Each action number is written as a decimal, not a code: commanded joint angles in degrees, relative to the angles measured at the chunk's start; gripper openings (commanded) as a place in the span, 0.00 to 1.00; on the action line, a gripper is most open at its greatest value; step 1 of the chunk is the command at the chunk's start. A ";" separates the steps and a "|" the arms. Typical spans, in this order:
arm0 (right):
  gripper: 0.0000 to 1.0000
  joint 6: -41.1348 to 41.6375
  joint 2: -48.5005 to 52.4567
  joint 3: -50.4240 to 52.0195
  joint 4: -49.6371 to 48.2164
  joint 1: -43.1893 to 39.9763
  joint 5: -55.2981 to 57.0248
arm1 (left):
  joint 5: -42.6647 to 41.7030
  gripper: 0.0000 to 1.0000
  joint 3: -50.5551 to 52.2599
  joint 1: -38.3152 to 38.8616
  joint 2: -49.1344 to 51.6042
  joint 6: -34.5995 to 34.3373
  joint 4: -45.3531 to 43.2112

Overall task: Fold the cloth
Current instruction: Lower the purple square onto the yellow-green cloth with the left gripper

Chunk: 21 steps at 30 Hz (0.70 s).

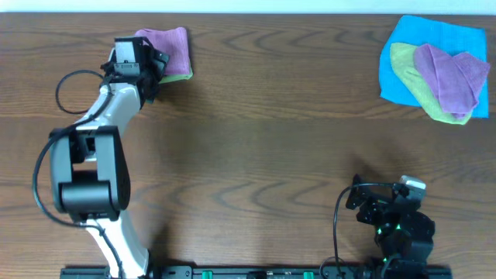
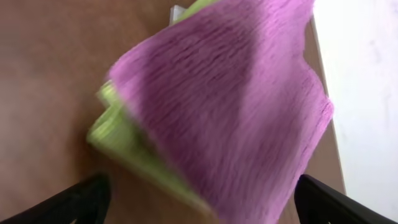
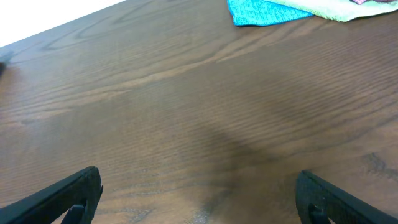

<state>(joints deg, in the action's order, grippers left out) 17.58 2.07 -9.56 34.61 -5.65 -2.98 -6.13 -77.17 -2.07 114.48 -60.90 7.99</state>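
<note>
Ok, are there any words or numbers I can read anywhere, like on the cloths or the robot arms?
None: no word, number or sign can be read in any view.
The folded purple cloth, the green cloth under it and the blue cloth are plain.
The left arm shows no label that can be read.

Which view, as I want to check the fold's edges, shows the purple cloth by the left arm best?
Left wrist: the purple cloth fills the middle of the frame, its edges shown over a green cloth, though blurred. Overhead shows it small, partly covered by the left hand. Right wrist misses it.
</note>
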 commanded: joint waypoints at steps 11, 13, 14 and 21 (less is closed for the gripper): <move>0.99 0.61 -0.52 0.74 -0.04 0.59 0.00 | 0.98 0.95 -0.79 1.40 -9.88 8.02 -16.39; 0.99 0.61 -0.52 0.74 -0.04 0.59 0.00 | 2.75 0.95 -0.79 1.84 -6.43 9.73 -27.12; 0.99 0.61 -0.52 0.74 -0.04 0.59 0.00 | 3.43 0.95 -0.79 2.01 -4.66 9.73 -31.10; 0.99 0.61 -0.52 0.74 -0.04 0.59 0.00 | 11.52 0.95 -0.81 2.51 11.89 6.51 -52.89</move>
<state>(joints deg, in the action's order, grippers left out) 17.58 1.96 -9.56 34.63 -5.65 -2.98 0.67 -78.46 0.45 121.47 -53.65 -42.54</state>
